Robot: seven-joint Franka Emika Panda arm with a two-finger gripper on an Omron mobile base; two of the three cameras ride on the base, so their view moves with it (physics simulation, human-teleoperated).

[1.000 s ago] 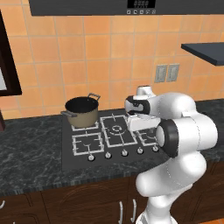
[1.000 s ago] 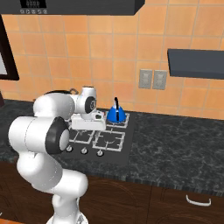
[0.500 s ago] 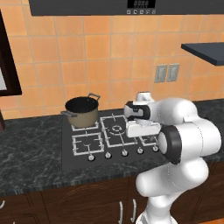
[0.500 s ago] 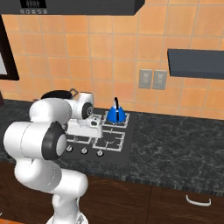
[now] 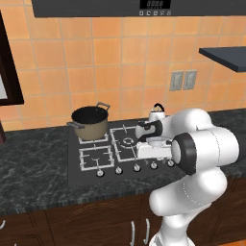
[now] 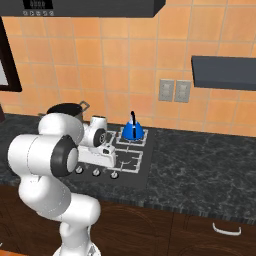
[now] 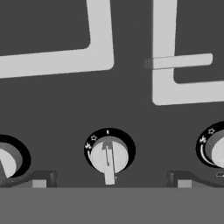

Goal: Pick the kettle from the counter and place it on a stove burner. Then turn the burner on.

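Note:
The small blue kettle [image 6: 133, 131] with its thin black handle stands upright on the rear right burner [image 6: 143, 142] of the stove [image 6: 141, 176]. My gripper [image 6: 107, 161] hangs low over the row of silver knobs at the stove's front edge, well in front of the kettle. In the hand view the gripper [image 7: 111, 183] is open, its fingertips [image 7: 41, 181] set wide to either side of one knob [image 7: 108, 155]. That knob's pointer lies towards the bottom of the view. Nothing is held. In the left base view the arm hides most of the kettle, and the gripper [image 5: 153, 154] sits above the right-hand knobs [image 5: 153, 165].
A tan two-handled pot [image 5: 90, 122] stands on the rear left grate. Neighbouring knobs [image 7: 6, 159] [image 7: 214, 151] flank the centred one. The dark marbled counter [image 5: 33, 163] runs both ways from the stove, above brown cabinets. A grey shelf [image 6: 222, 72] hangs on the tiled wall.
The hand has come down and forward from beside the kettle to just above the knob row. The kettle and pot have stayed put.

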